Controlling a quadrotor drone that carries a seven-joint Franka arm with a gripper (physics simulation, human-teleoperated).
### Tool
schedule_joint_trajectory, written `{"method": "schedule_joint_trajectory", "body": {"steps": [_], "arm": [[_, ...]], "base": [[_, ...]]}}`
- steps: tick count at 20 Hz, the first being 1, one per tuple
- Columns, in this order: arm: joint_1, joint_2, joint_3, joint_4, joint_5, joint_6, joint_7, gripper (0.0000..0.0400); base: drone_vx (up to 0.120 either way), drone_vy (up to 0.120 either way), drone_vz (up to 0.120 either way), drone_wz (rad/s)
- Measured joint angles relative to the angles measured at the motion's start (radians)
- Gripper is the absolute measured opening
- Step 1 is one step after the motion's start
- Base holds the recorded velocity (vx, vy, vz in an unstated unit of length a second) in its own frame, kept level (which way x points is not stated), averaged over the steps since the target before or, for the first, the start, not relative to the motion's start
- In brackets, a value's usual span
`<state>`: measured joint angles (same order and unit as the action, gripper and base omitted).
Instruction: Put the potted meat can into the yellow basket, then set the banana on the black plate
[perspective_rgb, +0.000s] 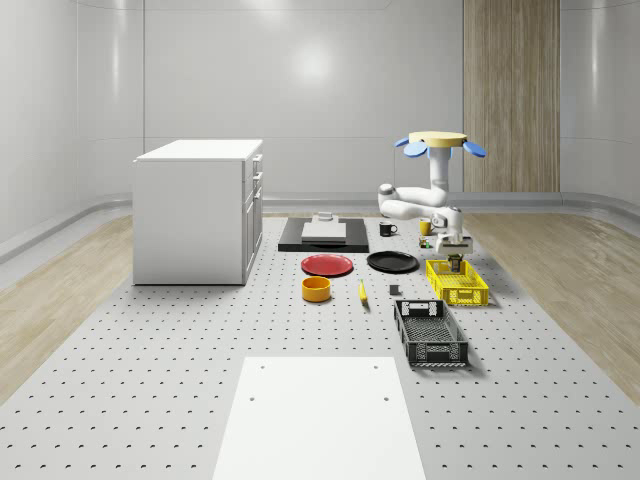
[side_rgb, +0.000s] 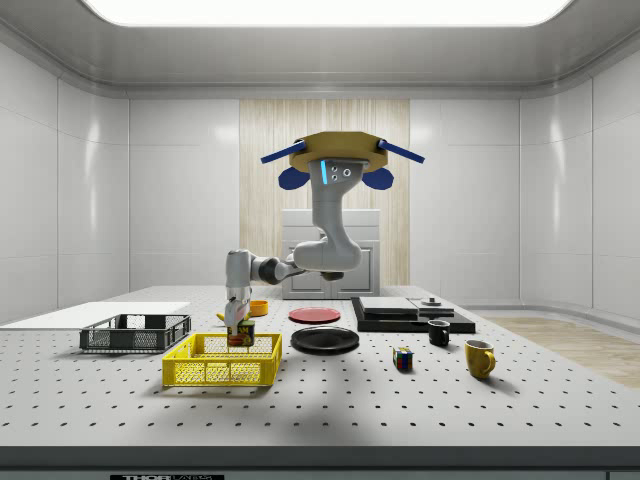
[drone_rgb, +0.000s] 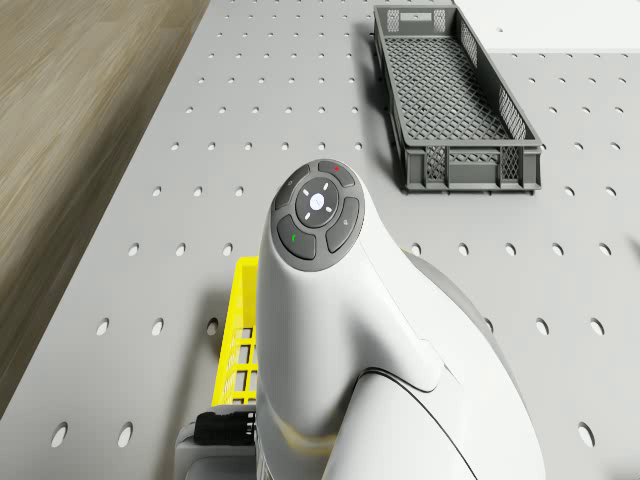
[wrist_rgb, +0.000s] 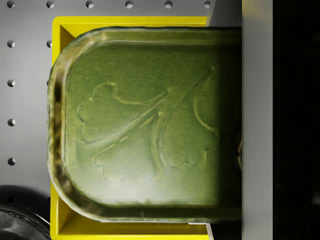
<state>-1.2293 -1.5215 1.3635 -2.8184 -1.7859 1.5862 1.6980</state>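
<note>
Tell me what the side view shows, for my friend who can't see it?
A flying drone hovers over a grey table, its white arm reaching down so the gripper holds a potted meat can just above a yellow basket. A black plate lies beside the basket.

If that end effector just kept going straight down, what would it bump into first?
The end effector, shut on the green metal potted meat can, points down at the yellow plastic basket; the can would likely meet the basket's floor first.
</note>
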Motion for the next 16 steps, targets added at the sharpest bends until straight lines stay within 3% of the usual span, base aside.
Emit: {"method": "schedule_joint_trajectory", "body": {"steps": [13, 16], "arm": [[-0.024, -0.005, -0.157, 0.042, -0.145, 0.067, -0.001, 0.0282], [-0.027, -0.002, -0.174, 0.048, -0.159, 0.074, -0.001, 0.0344]], "base": [[0.000, 0.000, 0.000, 0.000], [0.000, 0.000, 0.000, 0.000]]}}
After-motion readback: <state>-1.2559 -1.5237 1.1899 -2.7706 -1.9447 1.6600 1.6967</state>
